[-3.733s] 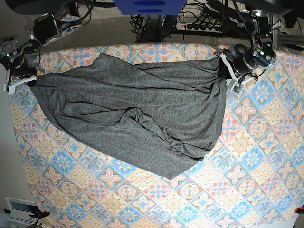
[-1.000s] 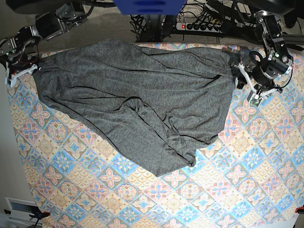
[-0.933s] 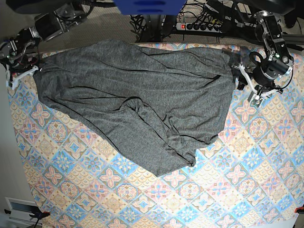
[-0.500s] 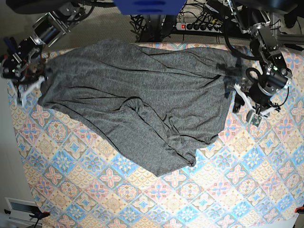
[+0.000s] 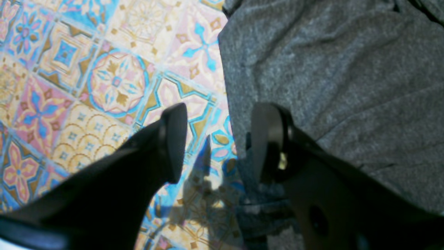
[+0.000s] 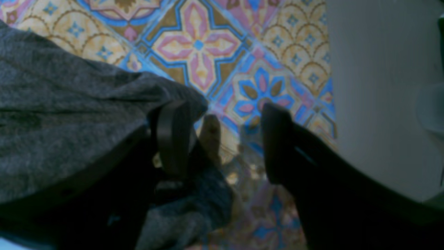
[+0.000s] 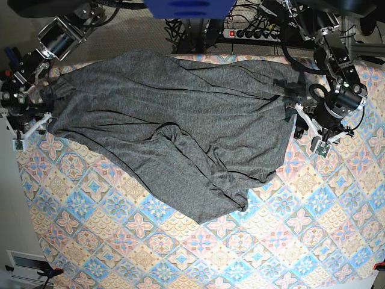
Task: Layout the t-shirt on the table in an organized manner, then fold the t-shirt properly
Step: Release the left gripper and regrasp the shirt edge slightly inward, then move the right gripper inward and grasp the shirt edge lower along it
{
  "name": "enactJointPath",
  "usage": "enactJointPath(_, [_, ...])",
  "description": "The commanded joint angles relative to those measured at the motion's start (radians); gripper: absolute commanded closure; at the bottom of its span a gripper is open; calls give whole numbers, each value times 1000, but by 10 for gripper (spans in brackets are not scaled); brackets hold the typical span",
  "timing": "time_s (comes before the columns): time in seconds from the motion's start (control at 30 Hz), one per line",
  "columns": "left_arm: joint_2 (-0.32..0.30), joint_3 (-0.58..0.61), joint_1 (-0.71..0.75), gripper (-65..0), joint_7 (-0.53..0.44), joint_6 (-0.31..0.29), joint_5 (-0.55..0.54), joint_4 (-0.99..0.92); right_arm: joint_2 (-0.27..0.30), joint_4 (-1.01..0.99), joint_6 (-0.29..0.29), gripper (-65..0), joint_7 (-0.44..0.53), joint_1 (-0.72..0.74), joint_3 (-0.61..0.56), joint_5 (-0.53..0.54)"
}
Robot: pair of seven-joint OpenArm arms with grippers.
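The t-shirt (image 7: 174,132) lies spread and wrinkly across the far half of the table (image 7: 301,241). The left gripper (image 5: 216,139) and the right gripper (image 6: 222,139) are both part open, holding nothing, over the shirt's two side edges.

No words, numbers, brand marks or signs can be read on anything here; the patterned worktop (image 7: 180,253) carries only floral tile ornament.
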Motion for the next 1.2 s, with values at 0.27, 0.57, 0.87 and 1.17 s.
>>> enactJointPath(0.27, [-10,-3,-8,-295,-18,2,-14,15,54,45,7,-313,115,30,-441,23])
enactJointPath(0.57, [-10,-3,41,-295,-24,2,-14,13,77,-103,7,-313,154,208,-622,23])
enactJointPath(0.87, [-10,-3,43,-295,-21,2,-14,13,81,-254,7,-313,272,249,-753,25])
enactJointPath(1.17, [7,-3,43,-295,-19,2,-14,13,81,-441,7,-313,388,252,-756,25])
